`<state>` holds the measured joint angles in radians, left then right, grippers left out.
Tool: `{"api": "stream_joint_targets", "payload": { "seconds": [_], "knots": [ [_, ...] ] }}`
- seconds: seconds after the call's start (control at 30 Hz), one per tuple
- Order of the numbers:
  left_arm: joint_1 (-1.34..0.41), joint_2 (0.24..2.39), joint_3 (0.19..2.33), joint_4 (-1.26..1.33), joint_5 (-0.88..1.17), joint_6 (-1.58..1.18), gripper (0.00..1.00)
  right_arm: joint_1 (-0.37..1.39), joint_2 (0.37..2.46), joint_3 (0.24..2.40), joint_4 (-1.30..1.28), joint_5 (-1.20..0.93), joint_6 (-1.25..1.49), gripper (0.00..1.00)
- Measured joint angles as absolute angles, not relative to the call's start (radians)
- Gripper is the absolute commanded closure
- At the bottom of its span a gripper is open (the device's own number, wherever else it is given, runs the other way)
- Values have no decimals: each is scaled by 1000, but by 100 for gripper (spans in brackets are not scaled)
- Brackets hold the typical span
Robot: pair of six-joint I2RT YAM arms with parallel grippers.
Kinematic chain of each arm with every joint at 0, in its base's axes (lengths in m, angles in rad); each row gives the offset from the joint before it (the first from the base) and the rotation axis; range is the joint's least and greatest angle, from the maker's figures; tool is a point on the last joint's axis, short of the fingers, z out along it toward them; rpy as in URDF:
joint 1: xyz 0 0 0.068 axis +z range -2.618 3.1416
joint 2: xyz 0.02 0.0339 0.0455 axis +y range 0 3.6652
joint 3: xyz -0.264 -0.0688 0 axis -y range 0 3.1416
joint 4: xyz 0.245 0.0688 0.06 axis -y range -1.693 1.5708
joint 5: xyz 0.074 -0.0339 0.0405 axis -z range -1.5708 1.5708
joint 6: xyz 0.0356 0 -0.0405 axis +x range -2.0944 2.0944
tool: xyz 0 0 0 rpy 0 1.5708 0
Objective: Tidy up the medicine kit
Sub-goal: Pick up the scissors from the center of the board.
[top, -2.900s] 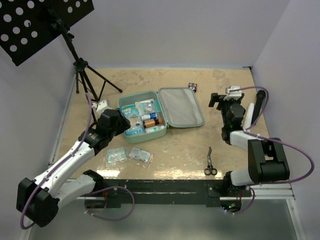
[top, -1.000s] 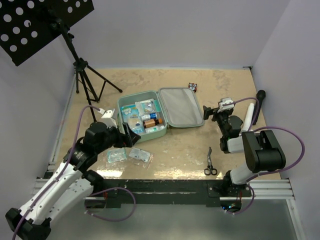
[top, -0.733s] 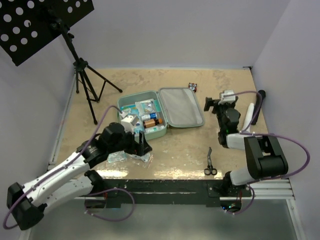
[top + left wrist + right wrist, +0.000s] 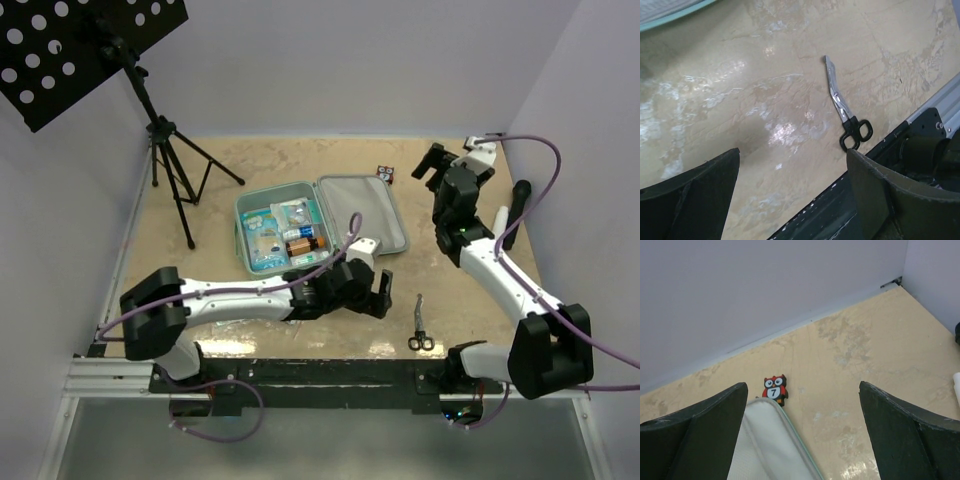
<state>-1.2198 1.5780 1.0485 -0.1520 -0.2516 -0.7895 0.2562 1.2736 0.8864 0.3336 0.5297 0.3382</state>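
Note:
The medicine kit (image 4: 275, 235) lies open mid-table, a mint-green case whose tray holds several packets and small bottles. Its pale grey lid (image 4: 362, 215) is folded out flat to the right. My left gripper (image 4: 372, 300) hangs open in front of the kit, nothing between its fingers (image 4: 690, 195). In the left wrist view it (image 4: 795, 195) is over bare table, with the scissors (image 4: 845, 107) ahead. My right gripper (image 4: 432, 165) is open and empty, raised past the lid's far right corner. In its wrist view it (image 4: 802, 430) faces the lid's corner (image 4: 770, 445).
Black-handled scissors (image 4: 420, 325) lie at the front right near the table's metal rail (image 4: 935, 115). A small red owl figure (image 4: 775, 388) sits against the lid's far corner. A black tripod (image 4: 170, 170) with a perforated plate stands at the back left. My left arm stretches across the table's front.
My left arm has swung right along the front, from the loose packets to beside the scissors, and now covers those packets. My right arm has lifted. Both grippers stayed open.

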Motion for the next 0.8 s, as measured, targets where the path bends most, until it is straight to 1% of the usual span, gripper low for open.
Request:
{"api": "stream_joint_targets", "payload": {
  "seconds": [0.2, 0.33, 0.63, 0.8],
  "knots": [
    [-1314, 1735, 1201, -207, -393, -881, 7, 256, 1273, 842, 292, 570, 377, 2],
    [-1357, 1861, 1352, -289, -461, -944, 6, 256, 1262, 827, 279, 594, 413, 2],
    [-1390, 2170, 1653, -518, -538, -1058, 6, 256, 1190, 822, 230, 669, 485, 2],
    [-1390, 2224, 1699, -580, -566, -1083, 6, 256, 1175, 806, 223, 690, 510, 2]
  ]
}}
